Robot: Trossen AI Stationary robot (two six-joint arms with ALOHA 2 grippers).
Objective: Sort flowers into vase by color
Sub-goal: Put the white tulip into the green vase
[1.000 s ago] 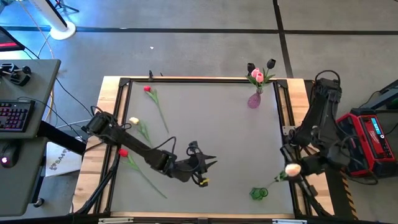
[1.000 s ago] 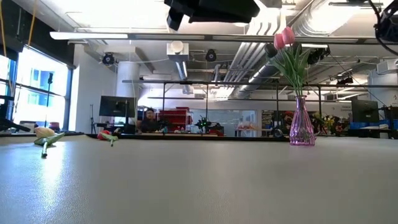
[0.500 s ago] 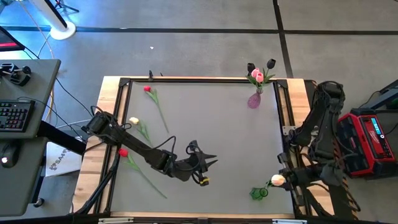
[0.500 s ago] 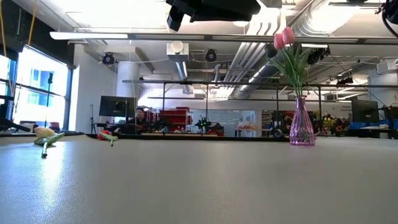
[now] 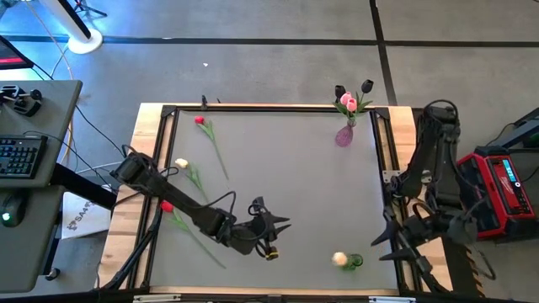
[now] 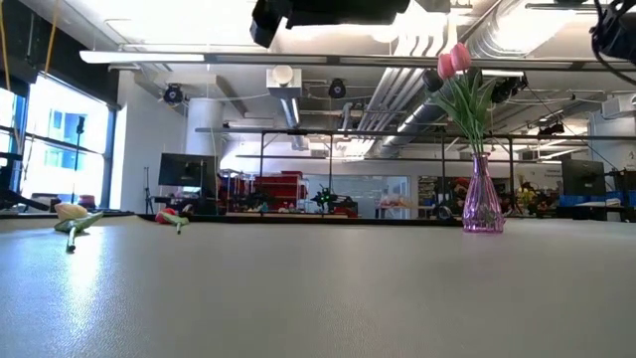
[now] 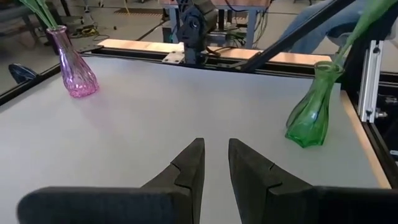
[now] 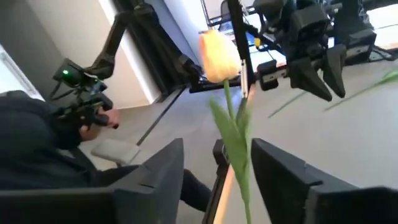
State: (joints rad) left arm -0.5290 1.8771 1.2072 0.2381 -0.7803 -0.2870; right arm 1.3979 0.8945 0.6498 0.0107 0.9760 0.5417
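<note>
My right pincer (image 5: 389, 238) stands spread wide with nothing gripped, and the cream tulip (image 5: 338, 259) sits just beside it with its stem in the green vase (image 5: 351, 263). Far off from it the pink vase (image 5: 344, 135) holds pink and dark blooms, so two colours look placed. Well beyond my empty, part-open left pincer (image 5: 274, 227), two red tulips (image 5: 200, 121) and another cream tulip (image 5: 181, 164) lie on the counter (image 5: 286, 168), so I'd call it about half done.

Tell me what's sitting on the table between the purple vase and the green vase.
Nothing: in the high view the grey table is bare between the purple vase and the green vase. The left wrist view shows the same.
</note>
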